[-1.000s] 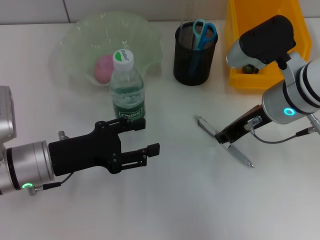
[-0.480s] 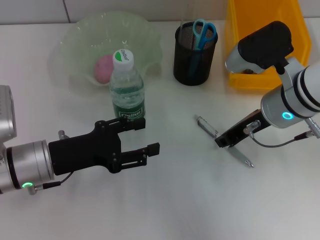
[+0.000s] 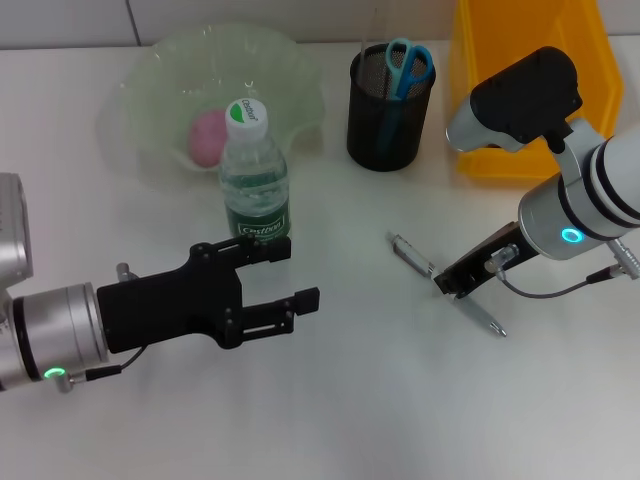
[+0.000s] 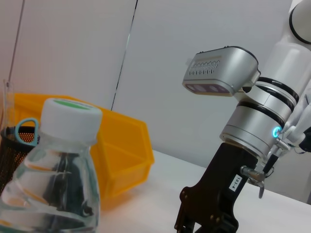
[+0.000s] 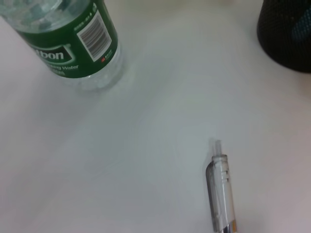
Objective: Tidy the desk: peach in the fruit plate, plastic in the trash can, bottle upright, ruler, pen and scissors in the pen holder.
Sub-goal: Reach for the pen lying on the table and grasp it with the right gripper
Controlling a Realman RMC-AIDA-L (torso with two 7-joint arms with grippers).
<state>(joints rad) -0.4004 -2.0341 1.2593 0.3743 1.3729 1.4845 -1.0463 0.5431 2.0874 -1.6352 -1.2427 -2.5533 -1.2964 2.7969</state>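
The bottle (image 3: 256, 188) stands upright with its white cap on, also showing in the left wrist view (image 4: 53, 184) and the right wrist view (image 5: 73, 43). My left gripper (image 3: 303, 270) hovers open just in front of the bottle, empty. The pink peach (image 3: 208, 137) lies in the green glass fruit plate (image 3: 150, 70). Blue-handled scissors (image 3: 408, 65) and a clear ruler (image 3: 375, 35) stand in the black mesh pen holder (image 3: 390, 120). A silver pen (image 3: 410, 255) lies flat on the desk, with my right gripper (image 3: 455, 283) low over its middle. The plastic is out of view.
A yellow bin (image 3: 530, 40) stands at the back right behind my right arm, right of the pen holder. White desk surface stretches along the front edge and between the two arms.
My right arm has shifted a little lower and toward the pen; the gripper stays over the pen's middle. The left arm, the bottle and the pen have not moved.
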